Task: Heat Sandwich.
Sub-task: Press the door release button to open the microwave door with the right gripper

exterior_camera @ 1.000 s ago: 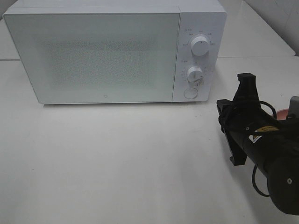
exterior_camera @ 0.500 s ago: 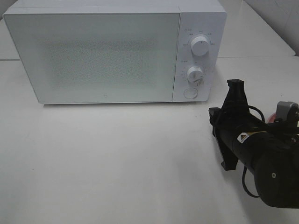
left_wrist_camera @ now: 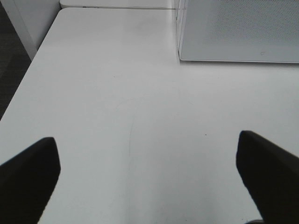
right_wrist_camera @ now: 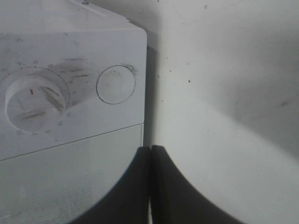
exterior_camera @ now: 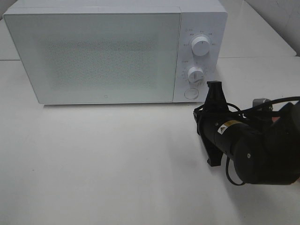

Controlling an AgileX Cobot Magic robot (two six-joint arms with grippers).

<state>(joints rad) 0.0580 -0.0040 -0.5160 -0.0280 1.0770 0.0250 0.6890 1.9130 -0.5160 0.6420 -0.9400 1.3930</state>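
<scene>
Microwave [exterior_camera: 108,56], boxy and white, stands on a smooth white counter [exterior_camera: 117,159] in the high view. Its shut door [exterior_camera: 98,58] is pale frosted glass with a fine dotted mesh. To the door's right are two round knobbed dials [exterior_camera: 201,45] and, under them, a flat round button [exterior_camera: 191,93]. The right arm [exterior_camera: 253,150], a glossy black cylinder with a yellow label, fills the lower right. The right fingers [exterior_camera: 214,91] form one narrow black wedge aimed at the button and near it. A pink sliver [exterior_camera: 276,120] peeks from behind the arm, too small to identify; the sandwich is hidden here.

In the left wrist view, the left fingers [left_wrist_camera: 28,177], matte black and cut off by the frame, stand wide apart with only bare counter between them.

In the right wrist view, the right fingers are pressed together along a thin seam, gripping nothing, just off the microwave's front corner. The button looks smudged grey and one dial is wholly in view. No view shows the sandwich.
</scene>
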